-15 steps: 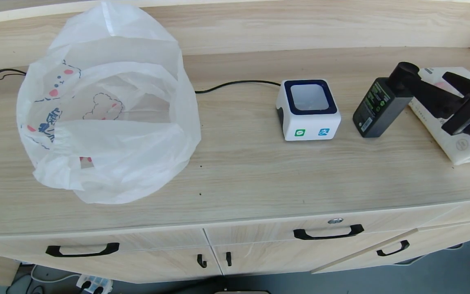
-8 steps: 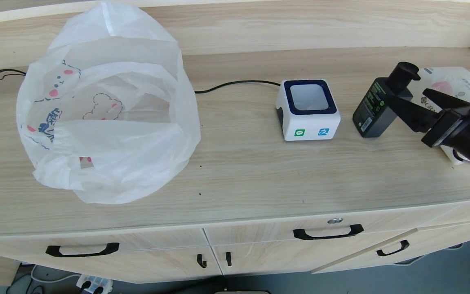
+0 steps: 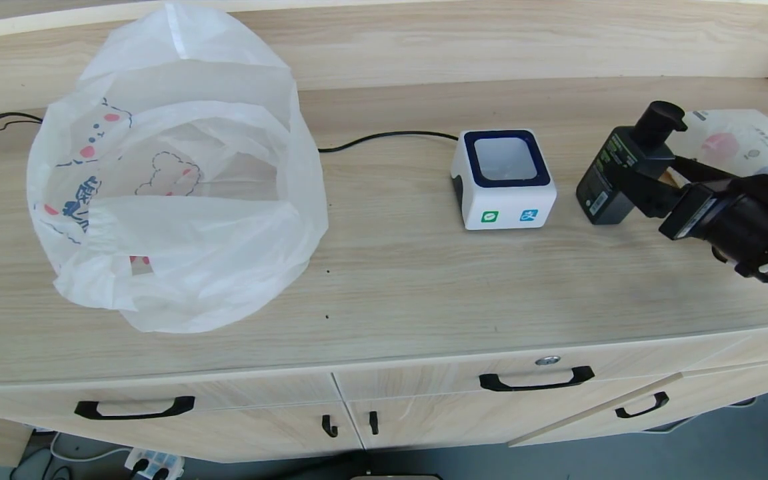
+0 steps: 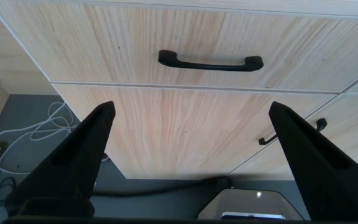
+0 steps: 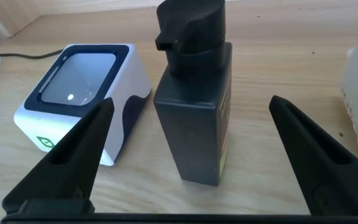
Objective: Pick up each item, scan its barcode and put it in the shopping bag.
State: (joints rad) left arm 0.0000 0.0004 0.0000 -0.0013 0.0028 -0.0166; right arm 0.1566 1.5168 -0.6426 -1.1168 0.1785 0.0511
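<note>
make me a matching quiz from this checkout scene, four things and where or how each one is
1 shopping bag
2 scanner
3 pump bottle
4 right gripper

a open, aimed at the pump bottle
b upright, just right of the scanner
c left end of the counter
d mid-counter, cable trailing behind it

Pairs: 1-c, 2-d, 3-b, 4-a

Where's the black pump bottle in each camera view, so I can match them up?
Head view: black pump bottle stands far right on the counter, right of the scanner.
Left wrist view: faces the cabinet drawers instead.
Right wrist view: bottle upright in the middle.
Shared landmark: the scanner beside it.
</note>
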